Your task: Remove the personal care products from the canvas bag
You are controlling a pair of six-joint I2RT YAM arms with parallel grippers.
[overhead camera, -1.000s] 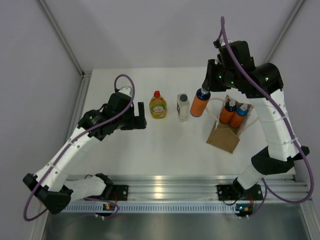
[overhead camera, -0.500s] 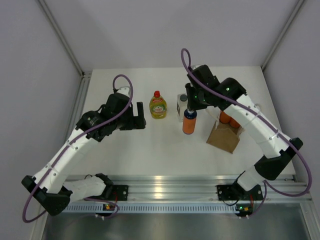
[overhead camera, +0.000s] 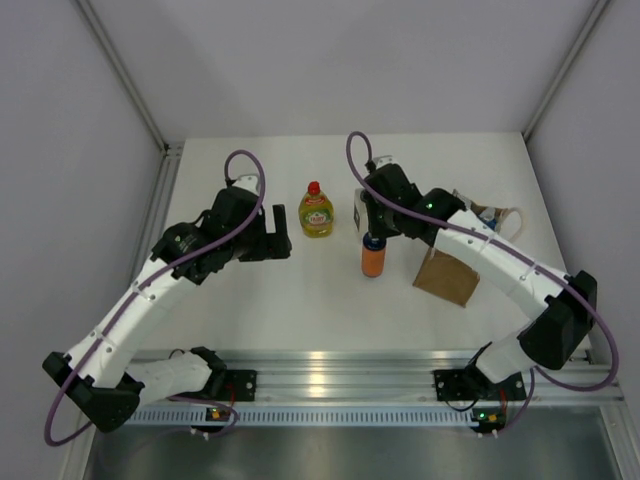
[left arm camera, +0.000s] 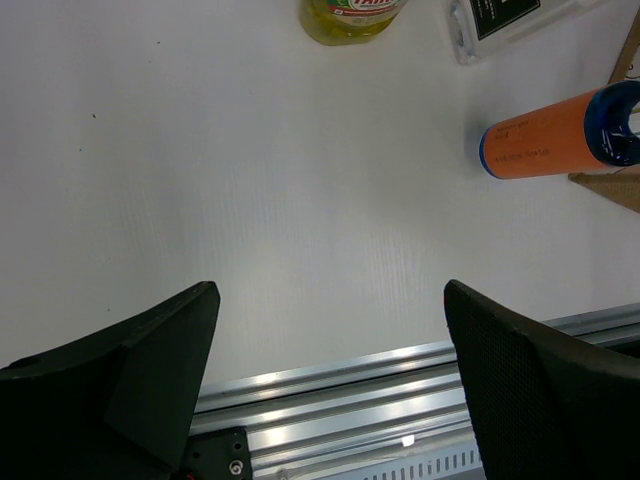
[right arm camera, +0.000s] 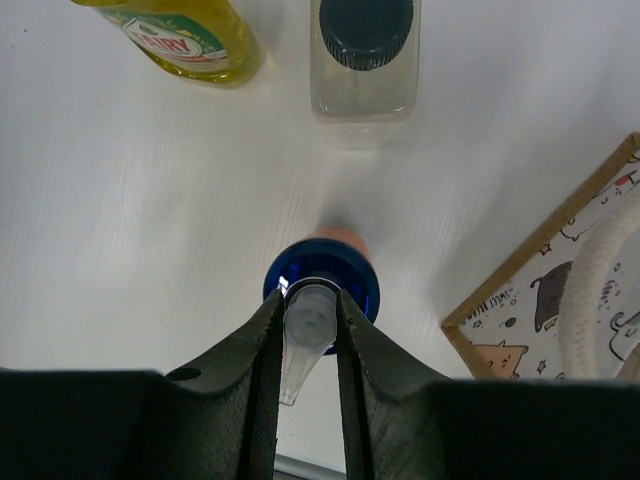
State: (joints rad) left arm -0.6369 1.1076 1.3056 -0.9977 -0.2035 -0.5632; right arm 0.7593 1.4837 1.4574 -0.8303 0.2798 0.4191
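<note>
My right gripper [overhead camera: 372, 236] is shut on the clear pump top [right arm camera: 308, 318] of an orange bottle with a blue top [overhead camera: 373, 260]. It holds the bottle upright, base at or just above the table, left of the canvas bag [overhead camera: 447, 275]. The yellow-green bottle with a red cap [overhead camera: 316, 212] and the whitish bottle with a dark cap [overhead camera: 358, 208] stand behind it. My left gripper [overhead camera: 275, 232] is open and empty, left of the bottles. My right arm hides part of the bag's mouth, but a blue-topped bottle inside it still shows. The left wrist view shows the orange bottle [left arm camera: 550, 135].
The bag's white loop handles [overhead camera: 505, 215] stick out to the right of my right arm. The bag's printed side [right arm camera: 560, 300] is close to the right of the held bottle. The metal rail [overhead camera: 330, 370] runs along the near table edge.
My right gripper has carried the orange bottle from above the bag leftward and down to the table in front of the whitish bottle. The left arm has not moved.
</note>
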